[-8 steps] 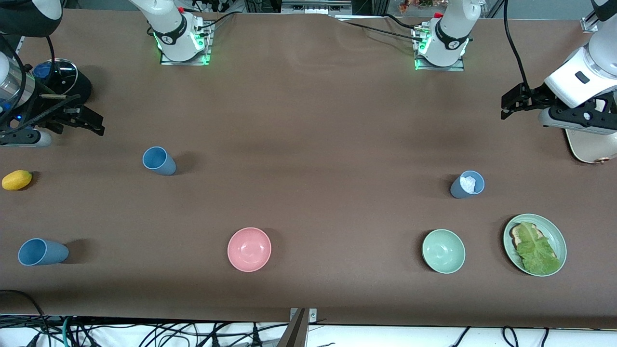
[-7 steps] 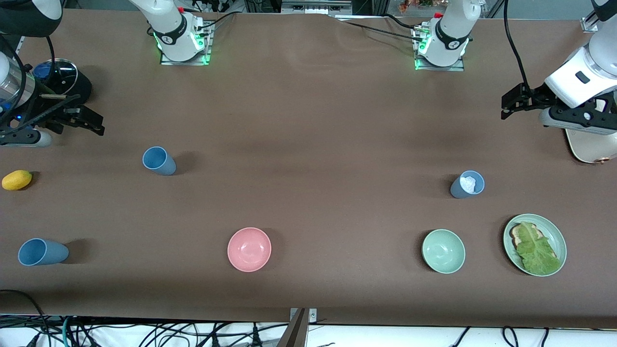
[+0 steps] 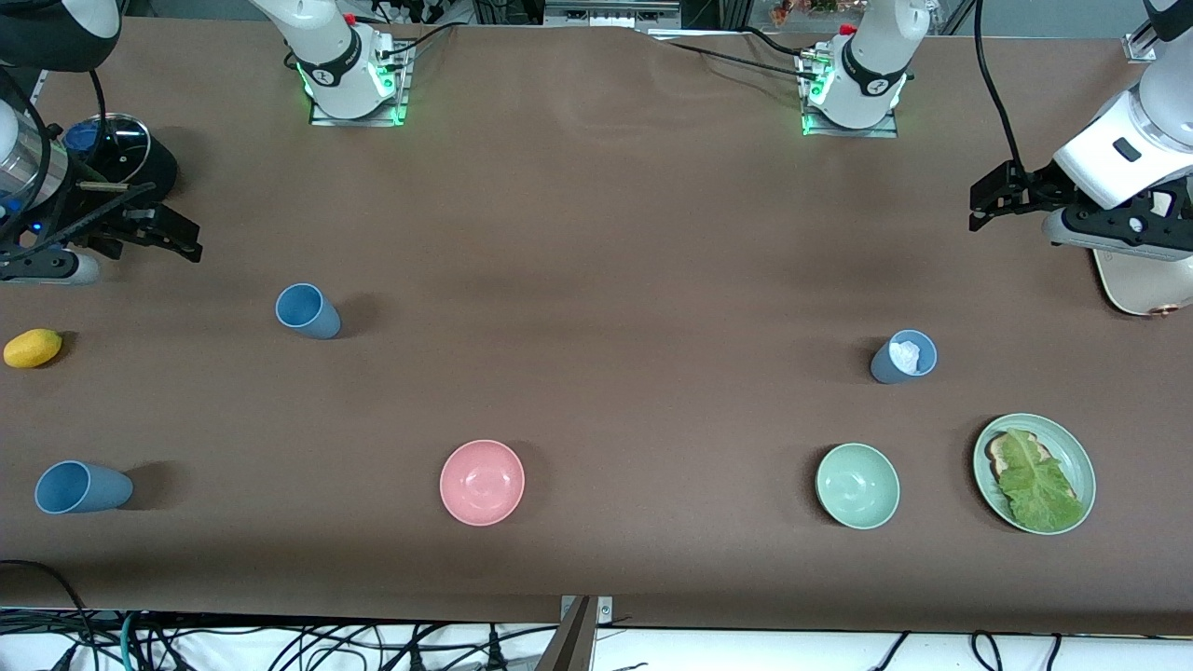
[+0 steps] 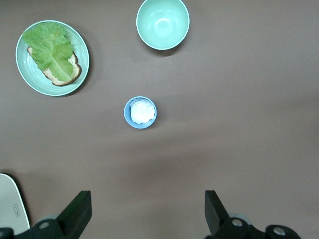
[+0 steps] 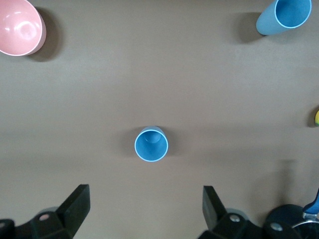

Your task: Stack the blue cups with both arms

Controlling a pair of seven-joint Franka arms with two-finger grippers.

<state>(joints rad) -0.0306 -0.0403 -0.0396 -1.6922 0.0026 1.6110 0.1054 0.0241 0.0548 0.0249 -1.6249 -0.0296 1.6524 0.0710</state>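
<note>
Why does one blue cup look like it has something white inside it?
One blue cup, toward the left arm's end of the table, holds a crumpled white wad, so another cup could not nest fully in it. The other two blue cups look empty. Everything stands upright; nothing is spilled.

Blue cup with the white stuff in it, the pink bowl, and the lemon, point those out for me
Blue cup with white filling [image 4: 140, 112]: left wrist view, on the white contents inside its mouth.
Pink bowl [image 3: 482, 482]: front view, on the middle of its inner hollow.
Lemon [image 3: 33, 348]: front view, on the middle of its yellow skin.
</note>
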